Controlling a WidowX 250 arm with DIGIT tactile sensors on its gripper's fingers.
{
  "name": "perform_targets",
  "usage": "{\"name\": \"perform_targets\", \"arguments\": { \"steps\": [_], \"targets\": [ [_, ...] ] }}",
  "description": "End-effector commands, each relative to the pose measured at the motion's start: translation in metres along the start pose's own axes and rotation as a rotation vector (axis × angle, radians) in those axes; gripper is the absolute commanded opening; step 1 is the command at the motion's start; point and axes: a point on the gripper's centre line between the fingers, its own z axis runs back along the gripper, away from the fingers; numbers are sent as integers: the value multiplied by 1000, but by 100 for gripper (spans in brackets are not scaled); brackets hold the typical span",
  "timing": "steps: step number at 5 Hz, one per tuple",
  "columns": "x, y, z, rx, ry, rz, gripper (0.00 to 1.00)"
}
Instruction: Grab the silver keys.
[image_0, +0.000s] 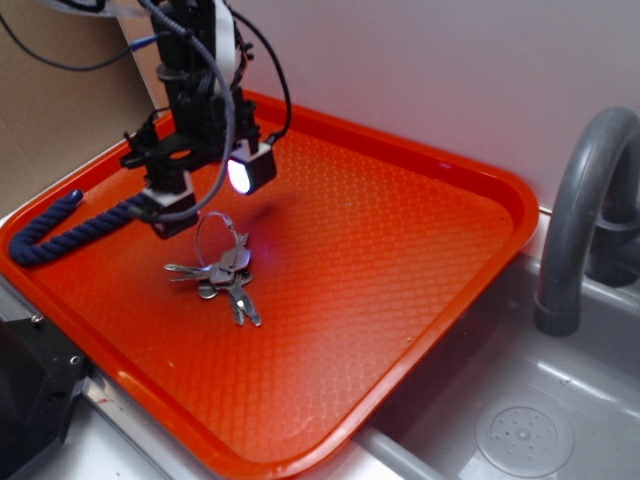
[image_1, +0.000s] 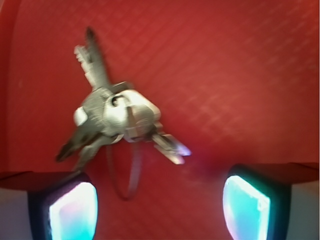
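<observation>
The silver keys (image_0: 222, 278) lie fanned out on the orange tray (image_0: 400, 260), left of its middle, with their thin wire ring (image_0: 212, 235) standing up behind them. In the wrist view the keys (image_1: 117, 117) sit just ahead of my two glowing fingertips (image_1: 75, 212), and the ring's loop (image_1: 125, 182) reaches into the wide gap between them. My gripper (image_0: 205, 195) hovers over the ring, just behind the keys, open with nothing held. The wrist view is blurred.
A dark blue twisted rope (image_0: 60, 232) lies along the tray's left rim, close to the arm. To the right stand a grey faucet (image_0: 585, 210) and a sink (image_0: 530, 420) with a drain. A white wall runs behind the tray.
</observation>
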Motion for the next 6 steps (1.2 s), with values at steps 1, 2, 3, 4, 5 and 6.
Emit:
{"name": "perform_targets", "arguments": {
  "steps": [1,2,3,4,5,6],
  "targets": [
    [21,-24,-8,4,6,-30,100],
    [32,-24,-10,44,-42,28,100],
    [39,-16,-19,70,7,81,0],
    [42,-10,-23,46,11,88,0],
    [46,-3,-15,-20,0,72,0],
    [44,0,-6,-34,-15,72,0]
  ]
}}
